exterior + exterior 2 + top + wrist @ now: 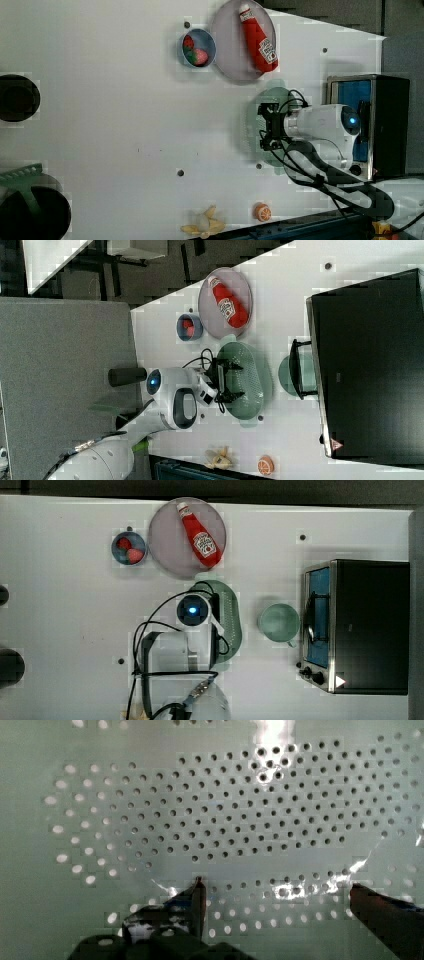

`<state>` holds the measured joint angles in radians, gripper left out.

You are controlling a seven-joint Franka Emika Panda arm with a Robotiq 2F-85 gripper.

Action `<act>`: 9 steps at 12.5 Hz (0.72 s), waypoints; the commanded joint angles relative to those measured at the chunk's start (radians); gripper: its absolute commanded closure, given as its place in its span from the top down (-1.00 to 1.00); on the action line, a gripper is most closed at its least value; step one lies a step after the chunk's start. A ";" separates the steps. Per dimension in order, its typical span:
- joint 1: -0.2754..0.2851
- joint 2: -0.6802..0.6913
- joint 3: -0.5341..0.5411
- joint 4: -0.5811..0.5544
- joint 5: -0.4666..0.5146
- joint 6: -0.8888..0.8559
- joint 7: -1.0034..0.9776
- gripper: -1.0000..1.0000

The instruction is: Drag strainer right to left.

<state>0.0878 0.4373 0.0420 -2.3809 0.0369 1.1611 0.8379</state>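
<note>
Hovering inside the sage-green oval strainer [225, 810], dotted with hole rows, the hand [275, 892] gapes wide, holding nothing.

Robot lab bench dressed as a mock kitchen. Flat white tabletop [60, 630] with small dark bolt holes, white Franka arm [170, 400] with loose black cabling. Props are kitchen items: steel-and-black toaster oven [360, 625], red plastic ketchup bottle [200, 535] on a round grey-pink plate [165, 540], small blue bowl of strawberries [129, 548], sage-green perforated plastic strainer [252, 382], pale-green round cup [278, 622].
</note>
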 commanded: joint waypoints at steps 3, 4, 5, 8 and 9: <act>0.159 -0.017 0.047 0.011 0.007 -0.016 0.230 1.00; 0.182 -0.007 0.049 0.024 0.007 -0.020 0.248 1.00; 0.204 0.006 0.051 0.041 0.009 -0.023 0.258 1.00; 0.268 0.047 0.056 0.109 0.037 -0.032 0.269 1.00; 0.289 0.059 0.056 0.133 0.047 -0.040 0.269 1.00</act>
<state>0.3809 0.4792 0.0873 -2.2891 0.0603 1.1143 1.0645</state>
